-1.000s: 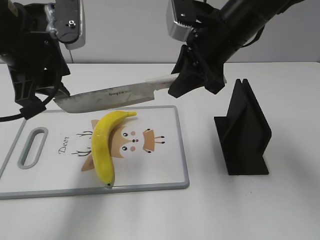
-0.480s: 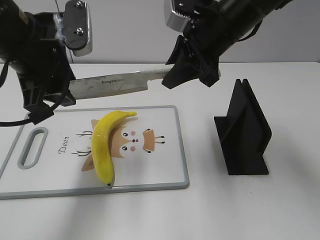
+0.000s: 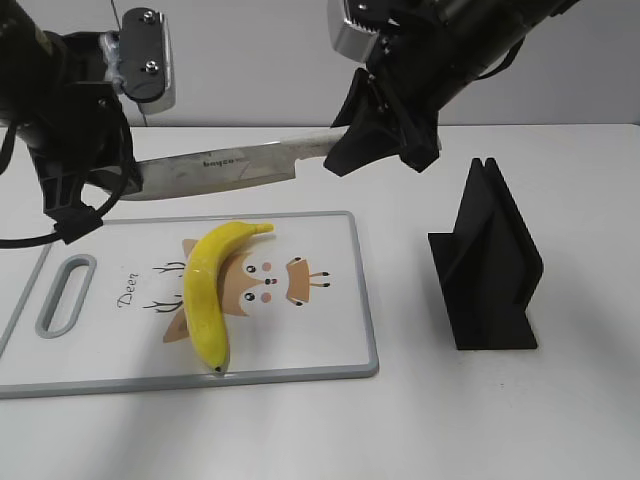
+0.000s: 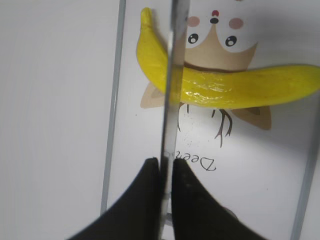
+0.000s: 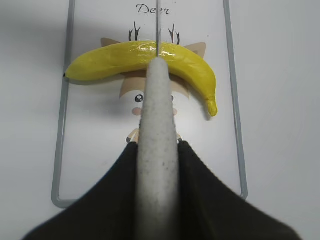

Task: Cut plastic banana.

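The knife is clamped at its handle by the right gripper and at its blade tip by the left gripper. The plastic banana lies on the cutting board, at 6 o'clock of the blade. Uneven lowering is judged liable to twist the blade and roll the banana.

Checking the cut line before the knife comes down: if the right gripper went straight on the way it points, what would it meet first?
Probably the plastic banana: the right gripper, shut on the knife, aims at its middle, with only air visibly between. Depth is uncertain.
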`<state>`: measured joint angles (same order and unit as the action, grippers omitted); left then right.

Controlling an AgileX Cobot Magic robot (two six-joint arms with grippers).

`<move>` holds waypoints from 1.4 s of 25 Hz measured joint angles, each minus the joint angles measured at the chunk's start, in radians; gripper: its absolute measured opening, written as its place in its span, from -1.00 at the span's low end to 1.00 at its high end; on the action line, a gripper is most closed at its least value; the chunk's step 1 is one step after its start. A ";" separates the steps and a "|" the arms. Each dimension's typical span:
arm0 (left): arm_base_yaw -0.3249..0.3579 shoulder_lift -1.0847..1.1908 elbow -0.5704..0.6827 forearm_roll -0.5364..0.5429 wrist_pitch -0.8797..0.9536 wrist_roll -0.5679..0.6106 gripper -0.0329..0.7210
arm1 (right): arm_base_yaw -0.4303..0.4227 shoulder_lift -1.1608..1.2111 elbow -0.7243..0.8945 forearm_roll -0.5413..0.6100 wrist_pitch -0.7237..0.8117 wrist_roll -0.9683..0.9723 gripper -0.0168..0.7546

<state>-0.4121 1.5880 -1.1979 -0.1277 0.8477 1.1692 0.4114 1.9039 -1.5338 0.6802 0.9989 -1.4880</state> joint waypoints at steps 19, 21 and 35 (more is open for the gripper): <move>0.008 0.062 0.000 0.013 0.025 0.017 -0.94 | 0.001 0.106 -0.002 0.023 -0.001 -0.018 -0.48; 0.008 0.084 0.000 0.014 0.020 0.017 -0.94 | 0.001 0.120 -0.002 0.021 -0.003 -0.017 -0.48; 0.037 0.126 0.148 -0.012 -0.192 0.022 -0.94 | 0.010 0.240 -0.008 -0.008 -0.034 0.005 -0.48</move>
<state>-0.3752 1.7141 -1.0501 -0.1394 0.6557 1.1914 0.4215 2.1435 -1.5414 0.6722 0.9647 -1.4834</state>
